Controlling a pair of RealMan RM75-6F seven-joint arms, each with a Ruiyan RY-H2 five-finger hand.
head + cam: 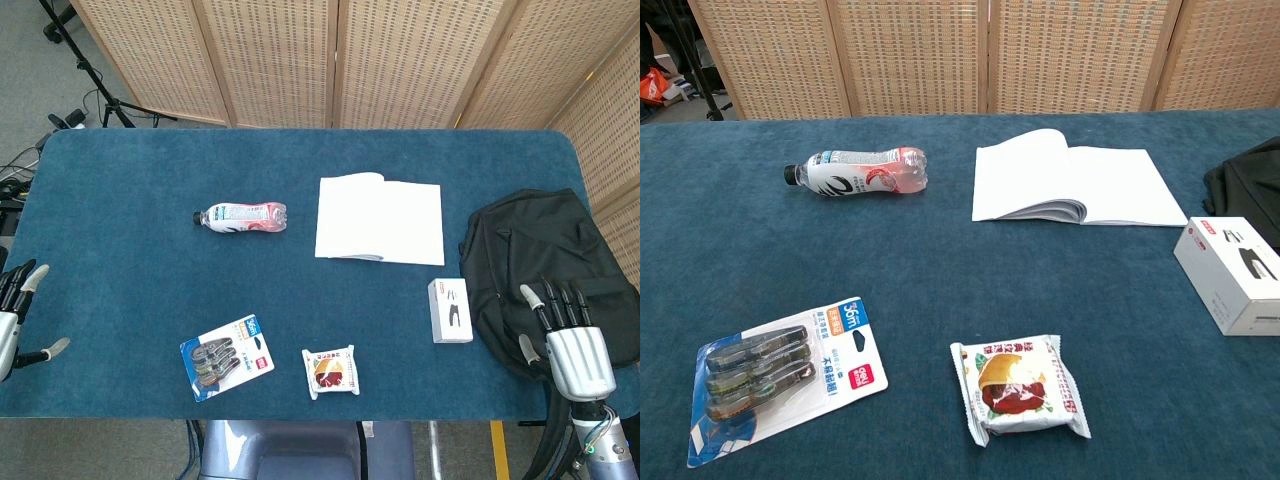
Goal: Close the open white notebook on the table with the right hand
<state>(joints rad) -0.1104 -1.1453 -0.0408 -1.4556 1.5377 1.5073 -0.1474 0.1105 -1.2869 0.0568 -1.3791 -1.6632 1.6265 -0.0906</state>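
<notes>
One table: blue cloth top (pixel 120 300), six loose things on it, two hands at its near edge.
Screen: folding wicker panels (pixel 400 60) along the far side, at 12 o'clock.
Backpack: one, black (pixel 540 270), lying at 3 o'clock near the right edge; whether anything is in it cannot be told.
Notebook: one, white (pixel 380 220), lying open and flat at about 1 o'clock from the table's middle, spine running toward the far side; in the chest view the left pages (pixel 1020 180) arch up slightly. Nothing touches it.
Bottle: one, clear plastic (pixel 243 216) with a white and red label and dark cap, on its side at 9 o'clock from the notebook, cap pointing left; some pinkish liquid seems to be inside.
Clip pack: one blister card (pixel 228 356) at 7 o'clock, holding dark binder clips; there are three of them.
Box: one, small and white (pixel 450 310), at 5 o'clock from the notebook, just beside the backpack.
Snack: one sealed packet (pixel 331 371), at 6 o'clock near the front edge, right of the clip pack.
Right hand: one (pixel 570 345), over the backpack's near part, fingers straight and apart, holding nothing, well apart from the notebook.
Left hand: one (pixel 18 315), at the left edge at 8 o'clock, fingers spread, holding nothing.
</notes>
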